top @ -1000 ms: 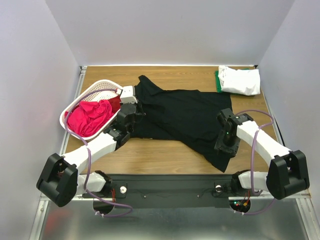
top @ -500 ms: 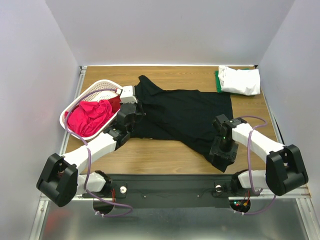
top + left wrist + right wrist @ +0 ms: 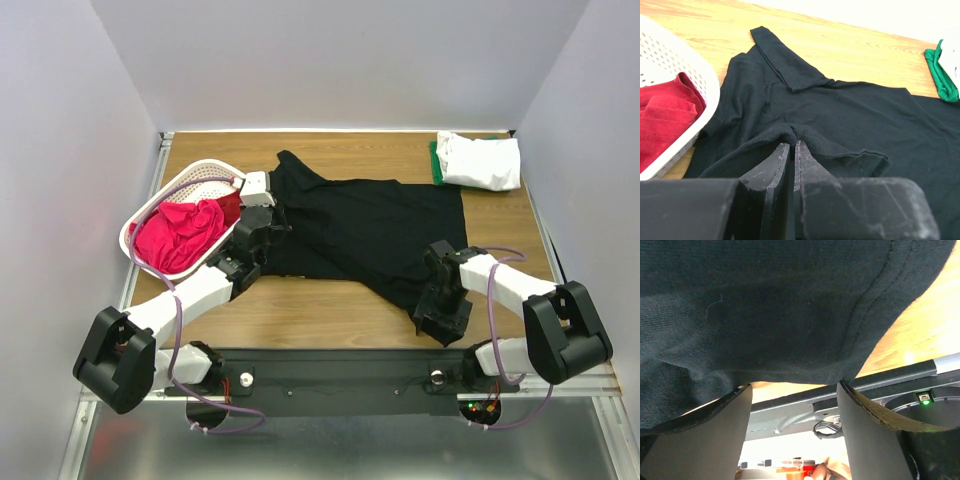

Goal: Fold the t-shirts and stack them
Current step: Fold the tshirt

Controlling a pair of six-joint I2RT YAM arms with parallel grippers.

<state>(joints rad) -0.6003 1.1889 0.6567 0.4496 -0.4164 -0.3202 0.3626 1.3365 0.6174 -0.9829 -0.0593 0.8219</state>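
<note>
A large black t-shirt (image 3: 370,230) lies spread over the middle of the wooden table. My left gripper (image 3: 268,218) is shut on a bunched fold at its left side; the left wrist view shows the closed gripper (image 3: 791,145) pinching black fabric (image 3: 840,115). My right gripper (image 3: 440,322) is at the shirt's near right corner, pointing toward the table's near edge. In the right wrist view it (image 3: 795,390) is open, with the black hem (image 3: 765,305) lying against the fingertips, not clamped. A folded white t-shirt (image 3: 482,160) lies on a green one (image 3: 436,160) at the back right.
A white lattice basket (image 3: 150,215) at the left holds pink and red t-shirts (image 3: 180,232); its wall (image 3: 700,75) is close to my left gripper. The black rail of the table's near edge (image 3: 880,377) is just beyond my right gripper.
My right gripper has moved left and toward the near edge, down to the shirt's near right corner. The left arm and the shirt's left side have not moved.
</note>
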